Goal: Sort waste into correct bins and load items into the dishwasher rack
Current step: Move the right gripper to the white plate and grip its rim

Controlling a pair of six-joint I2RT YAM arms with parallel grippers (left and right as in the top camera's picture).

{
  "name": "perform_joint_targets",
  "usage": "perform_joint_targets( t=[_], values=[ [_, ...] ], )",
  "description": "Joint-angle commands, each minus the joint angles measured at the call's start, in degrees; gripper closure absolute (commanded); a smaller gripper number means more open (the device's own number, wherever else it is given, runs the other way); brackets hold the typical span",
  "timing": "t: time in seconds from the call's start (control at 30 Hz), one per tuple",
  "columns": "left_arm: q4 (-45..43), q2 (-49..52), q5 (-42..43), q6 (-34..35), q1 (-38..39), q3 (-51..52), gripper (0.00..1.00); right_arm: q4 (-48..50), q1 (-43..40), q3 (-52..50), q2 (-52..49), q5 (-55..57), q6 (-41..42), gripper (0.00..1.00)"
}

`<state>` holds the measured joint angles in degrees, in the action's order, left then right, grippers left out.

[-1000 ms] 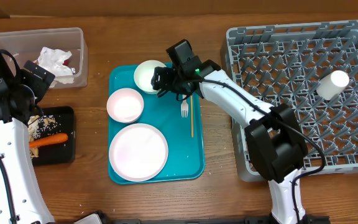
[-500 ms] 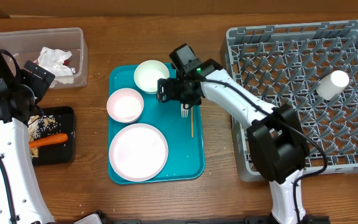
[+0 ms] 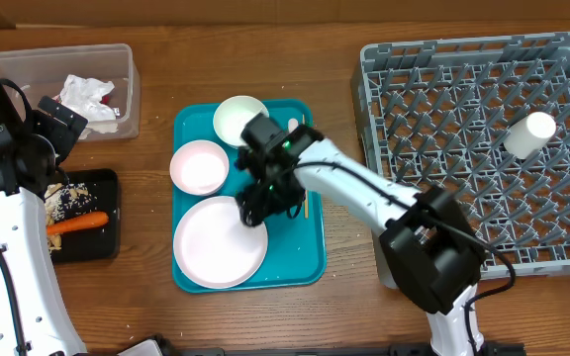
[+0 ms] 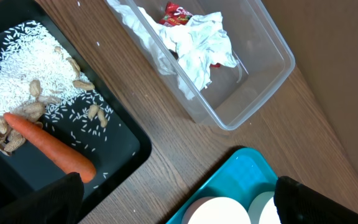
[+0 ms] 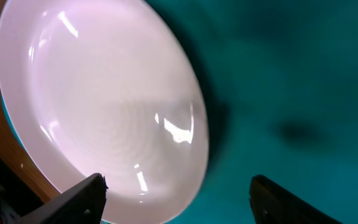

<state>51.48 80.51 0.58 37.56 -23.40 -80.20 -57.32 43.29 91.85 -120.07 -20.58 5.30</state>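
Wooden table, teal tray: my right gripper hangs spread wide over the rim of the plate, gripping nothing. My left gripper gapes empty too.

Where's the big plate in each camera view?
Overhead: the big plate sits lower centre-left, on the teal tray.
Left wrist: not in it; only a tray corner shows at the bottom.
Right wrist: it fills the left half, tray on the right.
Shared landmark: the teal tray.
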Motion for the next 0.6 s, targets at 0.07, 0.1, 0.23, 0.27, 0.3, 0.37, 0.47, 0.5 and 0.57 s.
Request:
perform_joint_targets(
  t=[0.07,0.1,0.23,0.27,0.3,0.37,0.47,0.5,0.57],
  values=[
    [-0.07,-0.15,-0.79,0.59,-0.22,-0.22,0.00,2.05,0.59,-2.78,1.01,3.43,2.01,0.25],
    [-0.07,-0.15,-0.79,0.59,-0.22,-0.20,0.00,2.14,0.59,-2.99,1.01,3.56,2.03,0.25],
    [-0.07,-0.15,-0.81,0.59,-0.22,-0.20,0.00,2.73,0.70,-4.39,1.01,2.71,2.21,0.38],
    [-0.07,-0.15,-0.81,0.59,-0.22,-0.22,0.00,2.93,0.81,-4.70,1.01,2.47,2.21,0.41],
    [-0.07,-0.15,-0.79,0.59,-0.22,-0.22,0.00,3.32,0.92,-5.27,1.01,2.49,2.21,0.42],
    [-0.07,-0.15,-0.79,0.59,-0.22,-0.20,0.00,3.98,1.03,-5.95,1.01,2.47,2.58,0.44],
    [-0.07,-0.15,-0.79,0.59,-0.22,-0.20,0.00,4.35,1.03,-6.32,1.01,2.47,3.74,0.46],
    [-0.07,-0.15,-0.79,0.59,-0.20,-0.22,0.00,4.33,1.07,-6.32,1.01,2.47,3.76,0.47],
    [-0.07,-0.15,-0.81,0.59,-0.22,-0.20,0.00,4.35,1.18,-6.32,1.01,2.45,3.98,0.49]
  ],
)
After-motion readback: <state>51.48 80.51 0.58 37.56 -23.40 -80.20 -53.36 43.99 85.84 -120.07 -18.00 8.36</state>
